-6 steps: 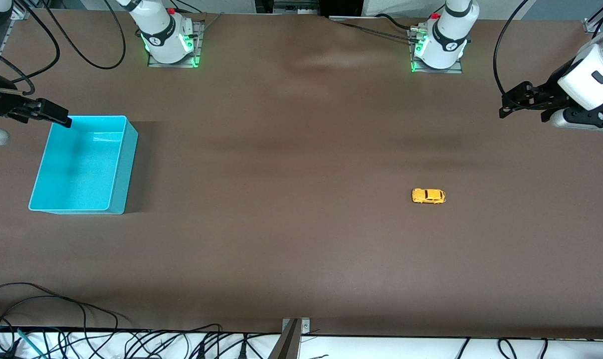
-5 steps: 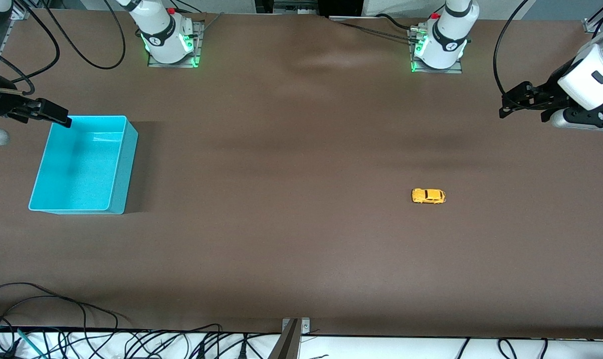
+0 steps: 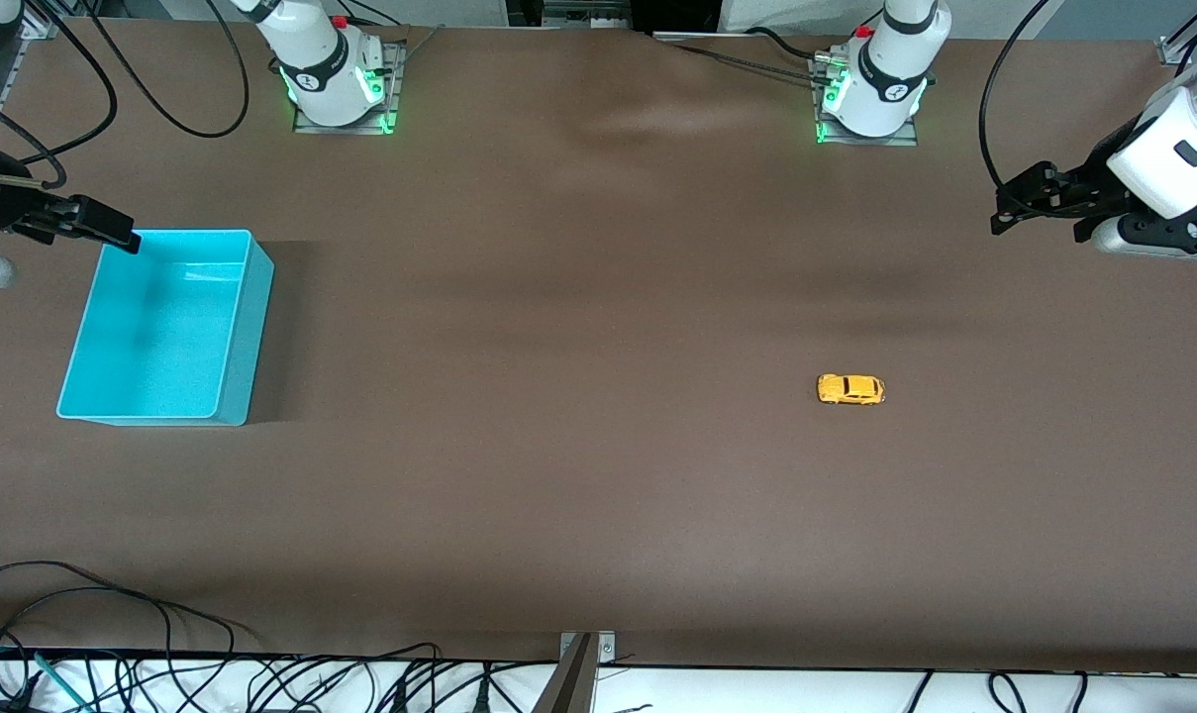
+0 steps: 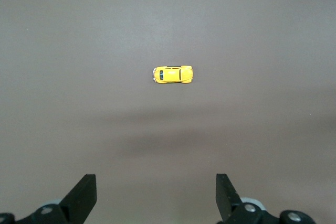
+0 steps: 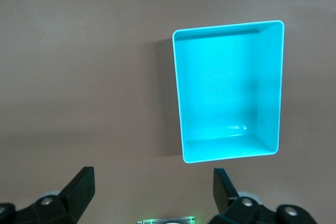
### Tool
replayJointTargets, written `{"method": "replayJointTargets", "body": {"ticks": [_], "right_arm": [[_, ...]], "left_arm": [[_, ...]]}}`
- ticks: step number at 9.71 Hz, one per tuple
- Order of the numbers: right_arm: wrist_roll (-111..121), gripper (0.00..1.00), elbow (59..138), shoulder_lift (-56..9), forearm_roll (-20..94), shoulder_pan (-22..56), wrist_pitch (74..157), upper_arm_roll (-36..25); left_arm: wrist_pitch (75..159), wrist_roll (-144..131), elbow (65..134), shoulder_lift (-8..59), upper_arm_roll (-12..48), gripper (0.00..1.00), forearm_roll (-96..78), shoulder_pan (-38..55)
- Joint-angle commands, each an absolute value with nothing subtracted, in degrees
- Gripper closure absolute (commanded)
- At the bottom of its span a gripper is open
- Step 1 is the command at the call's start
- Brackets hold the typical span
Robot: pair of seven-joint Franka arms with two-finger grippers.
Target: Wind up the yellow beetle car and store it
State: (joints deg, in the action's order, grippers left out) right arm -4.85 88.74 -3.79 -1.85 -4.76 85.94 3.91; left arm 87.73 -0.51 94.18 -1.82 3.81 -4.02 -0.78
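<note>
Yellow beetle car (image 3: 850,389) sits untouched, long axis along the table, closest to left gripper (image 3: 1039,203), fingers spread; right gripper (image 3: 103,230) waits spread by turquoise bin (image 3: 242,327).

Light fell evenly from overhead on the matte brown tabletop (image 3: 598,495), with no glare. Soft, broad shadow bands crossed it (the arms' own, blurred at their edges). The turquoise bin (image 3: 247,337) threw a darker shadow beside its wall. All three views stayed sharp.
</note>
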Motion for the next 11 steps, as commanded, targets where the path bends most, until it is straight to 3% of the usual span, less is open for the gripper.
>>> {"method": "replayJointTargets", "body": {"ticks": [1,11], "right_arm": [[-4.6,0.00,87.3,-3.4,-1.2,-5.1,84.7,3.6],[0.8,0.00,86.4,-2.6,0.0,-5.1,80.3,1.4]], "left_arm": [[86.8,-0.8,92.7,-1.5,3.9,0.00,-2.7,-0.7],[86.7,-0.8,92.6,-1.4,3.8,0.00,-2.7,-0.7]]}}
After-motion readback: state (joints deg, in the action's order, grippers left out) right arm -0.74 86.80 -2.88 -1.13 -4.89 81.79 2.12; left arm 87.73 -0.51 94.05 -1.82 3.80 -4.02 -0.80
